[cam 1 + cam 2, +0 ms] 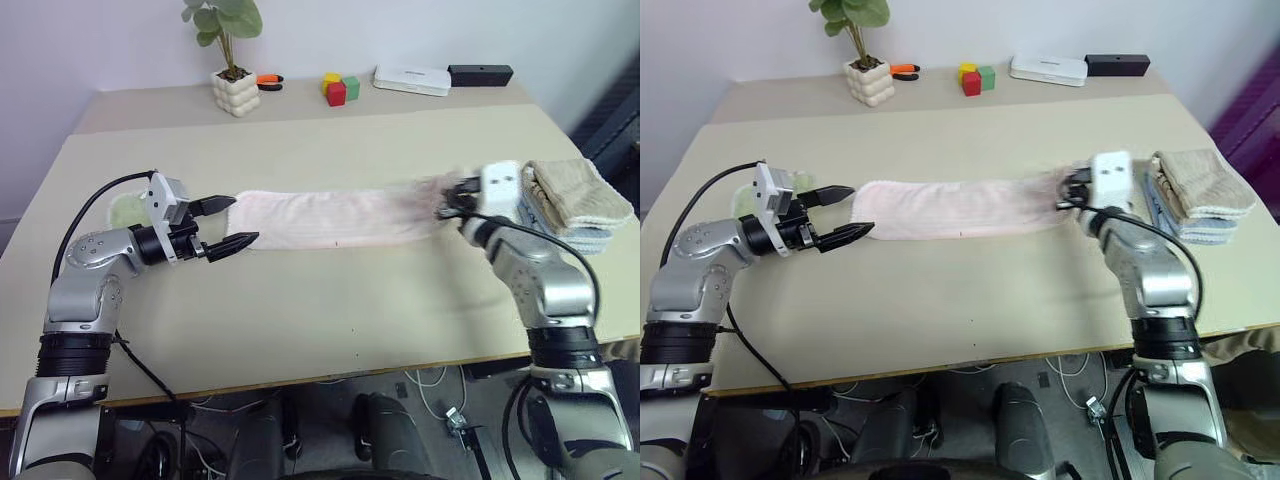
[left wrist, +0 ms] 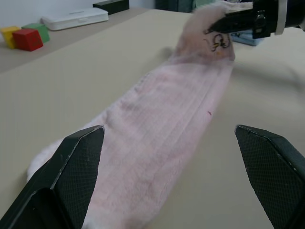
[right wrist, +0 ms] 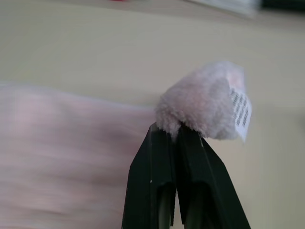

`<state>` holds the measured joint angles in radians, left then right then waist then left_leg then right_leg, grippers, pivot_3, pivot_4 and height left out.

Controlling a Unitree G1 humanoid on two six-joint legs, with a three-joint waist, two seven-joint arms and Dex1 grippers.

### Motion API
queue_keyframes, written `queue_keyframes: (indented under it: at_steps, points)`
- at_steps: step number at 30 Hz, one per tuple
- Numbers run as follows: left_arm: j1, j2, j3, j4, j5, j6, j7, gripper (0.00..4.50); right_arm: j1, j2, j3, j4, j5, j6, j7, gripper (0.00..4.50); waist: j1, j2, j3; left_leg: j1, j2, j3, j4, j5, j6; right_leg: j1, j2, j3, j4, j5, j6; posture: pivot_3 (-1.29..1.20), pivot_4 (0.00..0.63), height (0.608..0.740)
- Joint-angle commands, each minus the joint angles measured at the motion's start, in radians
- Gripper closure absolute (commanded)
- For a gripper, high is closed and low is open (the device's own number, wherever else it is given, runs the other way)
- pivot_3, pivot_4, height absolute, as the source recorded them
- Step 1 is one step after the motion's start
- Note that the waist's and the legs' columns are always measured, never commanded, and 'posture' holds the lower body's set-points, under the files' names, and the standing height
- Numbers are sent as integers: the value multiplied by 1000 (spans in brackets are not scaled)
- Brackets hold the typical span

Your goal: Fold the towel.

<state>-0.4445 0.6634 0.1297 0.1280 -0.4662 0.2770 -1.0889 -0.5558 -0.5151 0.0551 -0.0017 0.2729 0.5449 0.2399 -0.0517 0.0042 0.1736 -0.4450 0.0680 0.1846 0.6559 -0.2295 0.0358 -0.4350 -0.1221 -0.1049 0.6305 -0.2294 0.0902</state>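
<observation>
The pale pink towel (image 1: 335, 218) lies stretched in a long strip across the middle of the table. My right gripper (image 1: 450, 200) is shut on its right end, which is lifted off the table; in the right wrist view the fingers (image 3: 174, 157) pinch a bunched corner of the towel (image 3: 200, 102) with its white label. My left gripper (image 1: 222, 226) stands open at the towel's left end, one finger on each side of the edge. In the left wrist view the towel (image 2: 162, 138) runs away between the spread fingers (image 2: 78, 157).
A stack of folded beige and blue towels (image 1: 575, 205) sits at the right table edge, just beyond my right wrist. A light green cloth (image 1: 125, 210) lies behind my left hand. Along the back stand a potted plant (image 1: 235, 85), coloured blocks (image 1: 340, 88), a white box (image 1: 412, 79) and a black box (image 1: 480, 74).
</observation>
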Motion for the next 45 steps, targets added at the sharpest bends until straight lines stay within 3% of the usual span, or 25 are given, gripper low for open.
queue_keyframes:
  at_steps: [1,6,14,20,24,30,31,36,41,45]
  points:
    - [-3,1,12,-32,-2,-12,8,0,-51,48,126,-59,-95,-66,60,4416,4,0,0,0,0,0,-2,2,-2,0,0,0,0,0,0,0,150,740]
    - [14,-2,11,-57,0,-8,27,0,-83,113,342,-11,-253,-179,163,4416,11,-2,1,-1,-1,1,-2,3,-5,0,0,0,0,0,0,0,150,740]
    - [72,12,32,-124,-14,21,52,0,-117,228,370,142,-336,-241,176,4416,8,-3,1,-1,-1,1,-2,4,-6,0,0,0,0,0,0,0,150,740]
    - [82,13,35,-136,-15,25,61,0,-112,241,373,175,-396,-281,203,4416,8,-3,1,-1,-1,1,-3,4,-7,-1,1,0,0,0,0,0,150,740]
    - [77,10,29,-129,-13,19,61,0,-110,245,354,182,-411,-281,204,3278,8,-3,1,0,-1,1,-3,5,-7,-1,1,0,0,0,0,0,150,740]
    - [73,7,25,-127,-16,21,56,0,-87,244,324,114,-378,-243,265,196,8,-3,1,0,-1,1,-3,5,-7,-1,1,0,0,0,0,0,150,740]
    - [75,7,26,-127,-16,21,56,0,-77,248,291,79,-317,-210,306,50,8,-3,1,0,-1,1,-3,5,-8,-1,1,0,0,0,0,0,150,740]
    - [85,4,35,-129,-23,26,64,0,-58,231,109,-63,-57,-54,447,50,10,-3,1,-1,-1,0,-3,5,-7,-1,1,0,0,0,0,0,150,740]
    - [100,-8,28,-143,-30,32,73,0,-141,267,-23,55,-8,-17,356,50,9,-3,1,0,-1,0,-3,5,-7,0,1,0,0,1,-1,0,150,740]
    - [105,-19,21,-160,-26,39,83,0,-194,317,-42,212,-46,-97,283,1321,7,-3,1,0,-1,0,-4,5,-7,-1,1,0,0,1,-1,0,150,740]
